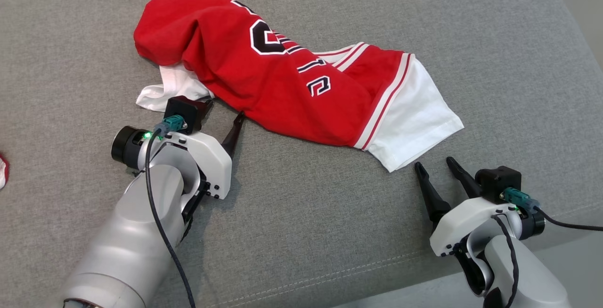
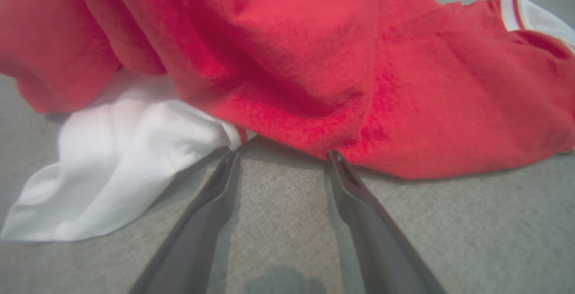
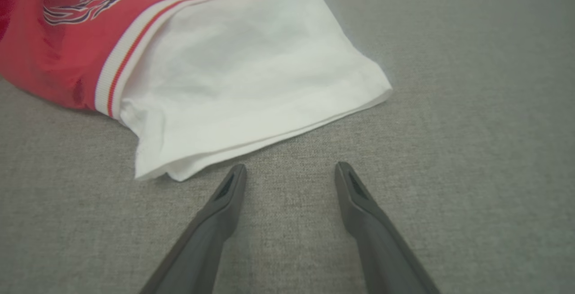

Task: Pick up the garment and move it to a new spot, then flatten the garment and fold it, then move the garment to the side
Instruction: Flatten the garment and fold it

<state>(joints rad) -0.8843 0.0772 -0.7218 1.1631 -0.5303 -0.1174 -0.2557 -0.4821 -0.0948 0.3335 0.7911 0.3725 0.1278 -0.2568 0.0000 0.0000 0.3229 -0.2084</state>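
Note:
The garment (image 1: pixel 282 77) is a red jersey with black-and-white lettering and white sleeves, lying crumpled on a grey upholstered surface (image 1: pixel 301 218). My left gripper (image 1: pixel 225 109) is open at its near left edge, fingertips just touching the red hem beside a white sleeve (image 1: pixel 165 91). The left wrist view shows that gripper (image 2: pixel 284 153) with nothing between its fingers, the red cloth (image 2: pixel 314 60) right ahead and the white sleeve (image 2: pixel 126 150) to the left. My right gripper (image 1: pixel 434 163) is open, just short of the other white sleeve (image 1: pixel 414 119). In the right wrist view it (image 3: pixel 292 167) stands a little off that sleeve's hem (image 3: pixel 242 73).
A small red and white object (image 1: pixel 2 171) peeks in at the far left edge. The cushion's front seam runs under my right arm, with a pale floor (image 1: pixel 410 294) beyond it. Bare grey fabric lies near me and right of the garment.

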